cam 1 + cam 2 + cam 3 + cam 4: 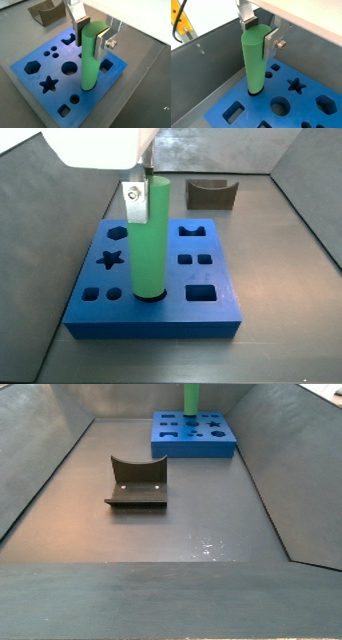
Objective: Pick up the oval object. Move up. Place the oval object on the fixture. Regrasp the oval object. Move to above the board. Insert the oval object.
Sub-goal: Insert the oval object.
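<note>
The gripper (91,31) sits directly above the large flat blue board with cut-out holes (40,82), silver finger plates pinching the top end of the bright green smooth oval rod (91,57), one plate on each flat side. The oval rod stands upright, long axis vertical, straight down from the gripper; its lower end is at or just inside a hole in the board, seen in a side view (150,238) and in a wrist view (256,62). Judged step: insertion, so the move is straight down along the rod's axis with the oval lined up to the slot. How deep the tip sits cannot be told; the rod hides the hole's rim and shape. The small dark brown-grey notched fixture (136,484) stands empty on the worktop, well apart from the board. The arm is cut off in all views.
</note>
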You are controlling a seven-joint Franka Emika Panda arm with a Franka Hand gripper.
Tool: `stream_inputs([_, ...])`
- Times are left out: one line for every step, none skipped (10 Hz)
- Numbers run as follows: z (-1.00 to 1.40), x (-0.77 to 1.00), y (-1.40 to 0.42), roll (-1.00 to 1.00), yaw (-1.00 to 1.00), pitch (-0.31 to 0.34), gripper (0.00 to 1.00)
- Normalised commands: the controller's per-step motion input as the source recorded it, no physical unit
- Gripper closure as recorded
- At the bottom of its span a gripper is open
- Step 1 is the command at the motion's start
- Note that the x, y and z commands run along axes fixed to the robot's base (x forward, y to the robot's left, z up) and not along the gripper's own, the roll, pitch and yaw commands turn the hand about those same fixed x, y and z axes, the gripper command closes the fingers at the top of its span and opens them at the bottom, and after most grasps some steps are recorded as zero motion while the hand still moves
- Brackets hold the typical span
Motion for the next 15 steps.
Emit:
stream_inputs([-0.20,0.00,0.00,0.00,0.00,0.000,1.00])
stream_inputs([-0.19,0.00,0.00,0.00,-0.02,0.000,1.00])
stream_inputs([-0.20,0.00,0.00,0.00,-0.02,0.000,1.00])
stream_inputs([-0.19,0.04,0.00,0.00,-0.02,0.000,1.00])
stream_inputs([-0.19,0.09,0.00,0.00,-0.02,0.000,1.00])
stream_inputs([-0.18,0.14,-0.01,0.00,-0.04,0.000,1.00])
stream_inputs([-0.14,0.24,0.00,0.02,-0.17,0.000,1.00])
stream_inputs([-0.16,0.27,0.00,0.09,-0.25,0.000,1.00])
stream_inputs([-0.17,0.19,0.00,0.07,-0.27,0.000,1.00])
stream_inputs([-0.29,0.00,0.00,0.08,-0.24,0.000,1.00])
stream_inputs([-0.53,-0.25,0.00,0.14,-0.17,-0.059,1.00])
stream_inputs([-0.69,-0.34,0.00,0.19,-0.15,-0.069,1.00])
stream_inputs([-0.77,-0.35,-0.05,0.22,-0.15,-0.103,1.00])
stream_inputs([-0.75,-0.33,-0.09,0.22,-0.13,-0.143,1.00])
stream_inputs([-0.73,-0.25,-0.10,0.23,-0.09,-0.164,1.00])
